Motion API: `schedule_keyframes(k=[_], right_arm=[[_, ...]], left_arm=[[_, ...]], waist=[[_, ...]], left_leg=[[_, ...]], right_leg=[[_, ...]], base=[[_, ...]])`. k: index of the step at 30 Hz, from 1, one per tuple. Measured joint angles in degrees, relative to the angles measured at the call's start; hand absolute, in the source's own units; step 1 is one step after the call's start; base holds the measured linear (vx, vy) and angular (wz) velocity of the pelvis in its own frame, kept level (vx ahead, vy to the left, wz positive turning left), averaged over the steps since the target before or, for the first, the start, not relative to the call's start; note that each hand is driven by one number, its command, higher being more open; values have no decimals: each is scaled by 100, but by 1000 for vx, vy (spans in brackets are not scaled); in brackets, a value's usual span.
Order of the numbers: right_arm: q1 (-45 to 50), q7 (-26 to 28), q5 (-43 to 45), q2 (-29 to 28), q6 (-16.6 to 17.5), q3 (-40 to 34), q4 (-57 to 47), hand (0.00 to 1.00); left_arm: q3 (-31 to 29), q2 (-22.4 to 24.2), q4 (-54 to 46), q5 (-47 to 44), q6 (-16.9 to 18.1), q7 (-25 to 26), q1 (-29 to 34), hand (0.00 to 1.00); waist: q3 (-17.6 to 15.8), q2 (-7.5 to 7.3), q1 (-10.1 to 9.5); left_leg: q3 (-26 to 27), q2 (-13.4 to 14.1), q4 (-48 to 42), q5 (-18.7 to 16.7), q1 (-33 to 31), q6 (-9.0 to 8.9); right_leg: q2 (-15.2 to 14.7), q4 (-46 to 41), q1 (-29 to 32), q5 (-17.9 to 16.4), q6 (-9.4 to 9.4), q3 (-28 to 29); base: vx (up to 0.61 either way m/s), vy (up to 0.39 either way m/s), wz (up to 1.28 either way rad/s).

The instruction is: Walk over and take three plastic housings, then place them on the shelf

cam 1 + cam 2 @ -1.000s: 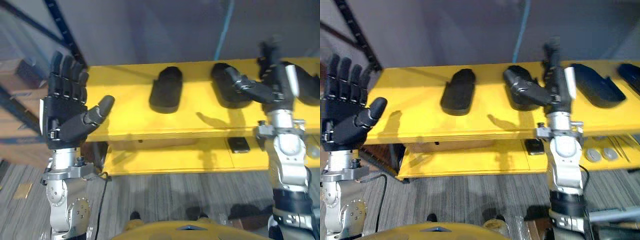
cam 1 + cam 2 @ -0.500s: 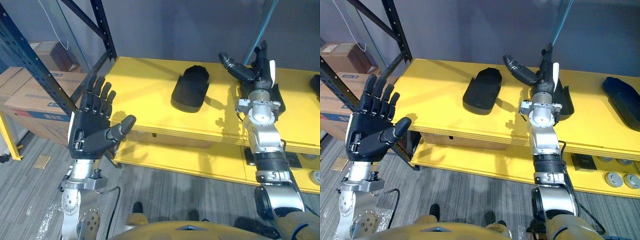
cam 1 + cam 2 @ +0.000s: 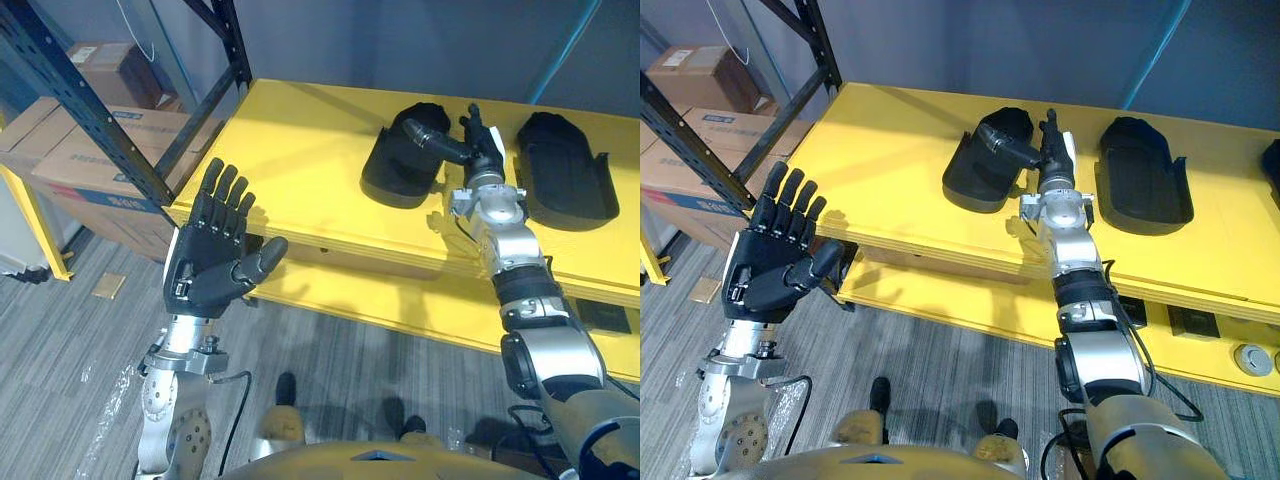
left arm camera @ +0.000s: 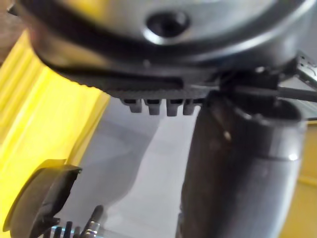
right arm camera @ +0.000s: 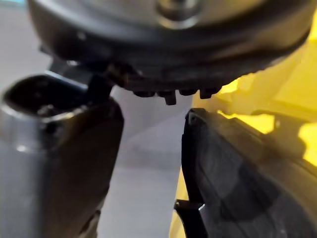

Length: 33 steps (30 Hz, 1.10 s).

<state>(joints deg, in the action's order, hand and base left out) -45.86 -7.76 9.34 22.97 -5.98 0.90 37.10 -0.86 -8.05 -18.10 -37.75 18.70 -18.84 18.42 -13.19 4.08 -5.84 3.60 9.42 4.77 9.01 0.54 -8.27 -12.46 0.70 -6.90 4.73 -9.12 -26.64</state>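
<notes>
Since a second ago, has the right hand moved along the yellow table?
Yes. The right hand shifted left, from the second black cover toward the leftmost black cover.

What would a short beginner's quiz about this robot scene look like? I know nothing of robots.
1. Multiple choice: where is the right hand relative to the left housing and the right housing on the yellow table? A) left of both B) between them C) right of both
2. True or false: the left hand grips a housing.
3. Fill in: the left hand's fingers are ___ (straight or curled).

Key: 1 B; 2 false; 3 straight.
</notes>
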Motion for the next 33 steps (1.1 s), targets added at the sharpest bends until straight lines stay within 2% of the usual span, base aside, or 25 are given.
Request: schedule_keyframes(k=[4,9,15,20,30,33], right_arm=[[-334,4,-132,16,-139,37,473,100],[-700,7,-224,229,-298,37,879,100],[-1239,-2,-229,412,-330,35,1247,100],[-1313,1,-228,423,-322,38,1290,100],[-1591,90,-372,638,-88,170,1451,100],[-1596,-230,-880,676,233,189,1390,100]], left_arm=[[93,-14,33,18,2,54,-15,100],[356,-67,232,25,1,160,-108,100],[446,-94,267,160,2,457,-172,100],[447,-95,267,220,2,496,-220,100],[449,-95,267,220,2,488,-218,100],[457,-90,265,218,3,428,-208,100]], waist=[[-24,5,-59],[-211,77,-135],[-398,159,-190],[-458,187,-224],[-569,226,-273],[-580,241,-276]], left_leg=[[-16,-2,0,9,-54,10],[-60,-2,-1,29,-118,25],[-85,0,-3,77,-176,36],[-121,2,-3,77,-223,37],[-225,-8,-33,121,-301,39],[-229,-3,-39,119,-300,37]], right_leg=[[-14,-63,69,-15,16,-1],[-14,-88,99,-14,17,-27],[-31,-196,188,-38,45,-33],[-69,-383,291,-134,52,-48],[-159,-769,444,-353,61,-108],[-158,-784,445,-370,63,-114]], base=[[-18,6,1],[-21,5,4],[-15,3,2],[-18,4,3],[-13,-5,5],[-10,-5,0]])
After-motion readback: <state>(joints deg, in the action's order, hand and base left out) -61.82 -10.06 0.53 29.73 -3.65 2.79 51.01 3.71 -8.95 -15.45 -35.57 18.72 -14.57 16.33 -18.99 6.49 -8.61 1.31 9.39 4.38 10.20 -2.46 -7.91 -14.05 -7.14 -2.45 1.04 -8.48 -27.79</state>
